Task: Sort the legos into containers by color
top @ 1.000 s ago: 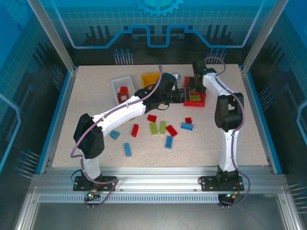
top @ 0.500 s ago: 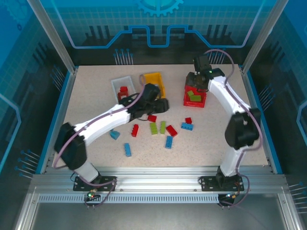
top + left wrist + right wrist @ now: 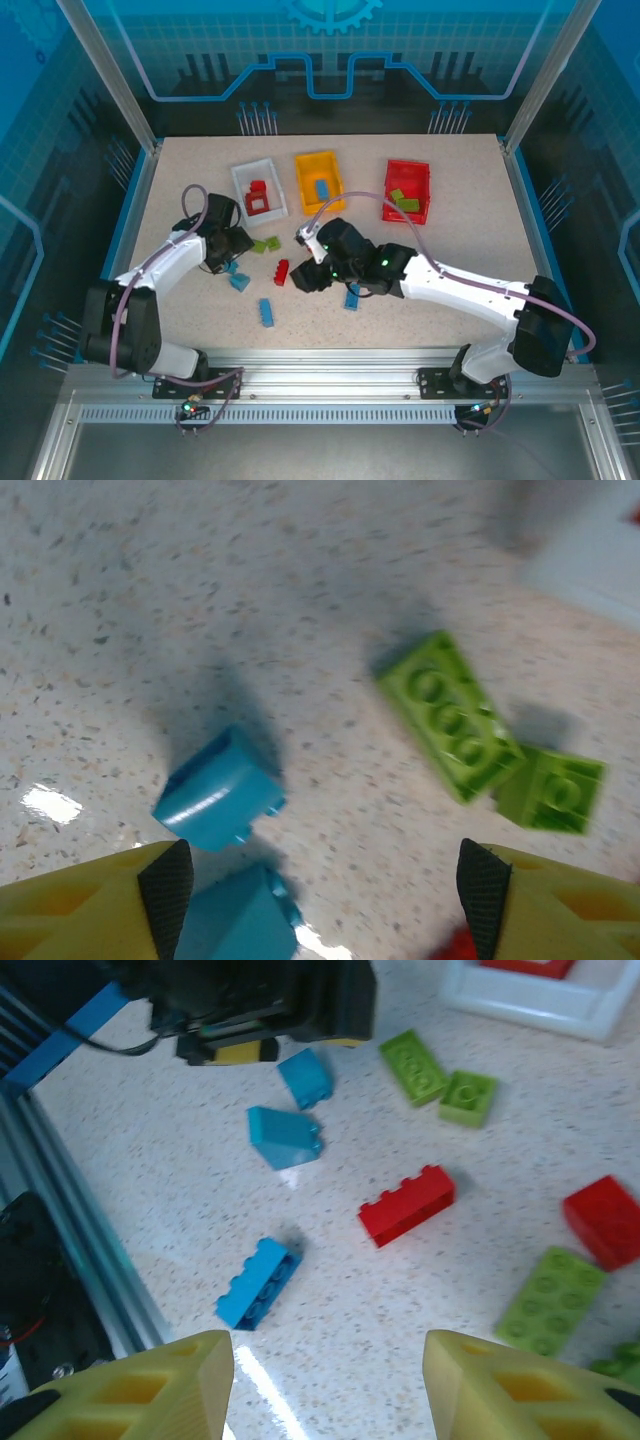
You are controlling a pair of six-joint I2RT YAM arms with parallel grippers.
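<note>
Lime legos (image 3: 450,715) lie blurred, apparently touching, beyond the wide-spread left tool (image 3: 325,885).

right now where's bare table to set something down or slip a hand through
Free: the table right of the red bin, and the back corner left of the white bin. Crowded: the middle, strewn with loose bricks.

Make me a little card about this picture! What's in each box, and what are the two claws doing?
white bin: red legos
yellow bin: one blue lego
red bin: green legos
left claw: open, empty, over loose blue legos
right claw: open, empty, above the table
also loose: long red lego, long green lego
</note>
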